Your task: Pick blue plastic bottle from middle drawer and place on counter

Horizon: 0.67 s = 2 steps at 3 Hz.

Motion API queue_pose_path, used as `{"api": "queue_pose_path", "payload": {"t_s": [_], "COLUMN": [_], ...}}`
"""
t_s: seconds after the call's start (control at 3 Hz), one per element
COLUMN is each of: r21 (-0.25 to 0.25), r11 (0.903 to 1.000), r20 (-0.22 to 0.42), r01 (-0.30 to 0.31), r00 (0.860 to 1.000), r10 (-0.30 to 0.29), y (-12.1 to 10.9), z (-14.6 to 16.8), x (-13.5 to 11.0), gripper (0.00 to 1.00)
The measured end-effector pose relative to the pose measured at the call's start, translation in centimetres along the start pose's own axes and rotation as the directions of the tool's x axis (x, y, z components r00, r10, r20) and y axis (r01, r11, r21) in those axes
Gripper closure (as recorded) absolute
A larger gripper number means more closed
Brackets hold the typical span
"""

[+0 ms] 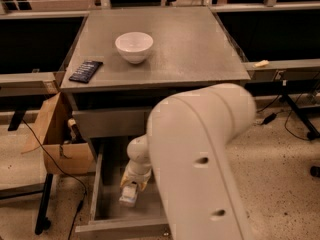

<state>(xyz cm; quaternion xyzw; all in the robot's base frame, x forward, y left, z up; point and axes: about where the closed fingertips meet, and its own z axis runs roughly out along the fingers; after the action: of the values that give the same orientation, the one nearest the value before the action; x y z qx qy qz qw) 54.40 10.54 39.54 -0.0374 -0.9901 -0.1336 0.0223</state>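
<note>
We judge the task to be at its first half, with the pick under way and nothing yet delivered. The middle drawer (96, 184) stands pulled open at the lower left of the frame, below a like closed drawer (107, 124). The broad white arm (200, 159) fills the lower centre and right and reaches down into the open drawer. The gripper (131, 188) sits low inside the drawer, right at a small pale object that we take to be the blue plastic bottle (128, 199), which lies on the drawer floor or just above it. The claw is closed on the bottle. The counter (200, 44), across the upper middle of the frame, carries a white bowl (134, 46) and a dark flat packet (86, 71) near its left edge, but no bottle. What remains, as we read it, is lifting the bottle out of the drawer, carrying it up past the cabinet front and setting it on the counter.
</note>
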Motion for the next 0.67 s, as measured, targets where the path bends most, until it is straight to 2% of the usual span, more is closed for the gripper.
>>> {"api": "queue_pose_path", "payload": {"t_s": [0.33,0.67], "r21": [0.03,0.093], "r11": [0.9991,0.9914], "r20": [0.081,0.116], "r01": [0.029,0.093], "r00": [0.996,0.988], "r10": [-0.031,-0.103], "y": [-3.1,-5.2], "z": [-6.4,-12.2], "x": [-1.2,-2.3], "gripper": [1.0,1.0]}}
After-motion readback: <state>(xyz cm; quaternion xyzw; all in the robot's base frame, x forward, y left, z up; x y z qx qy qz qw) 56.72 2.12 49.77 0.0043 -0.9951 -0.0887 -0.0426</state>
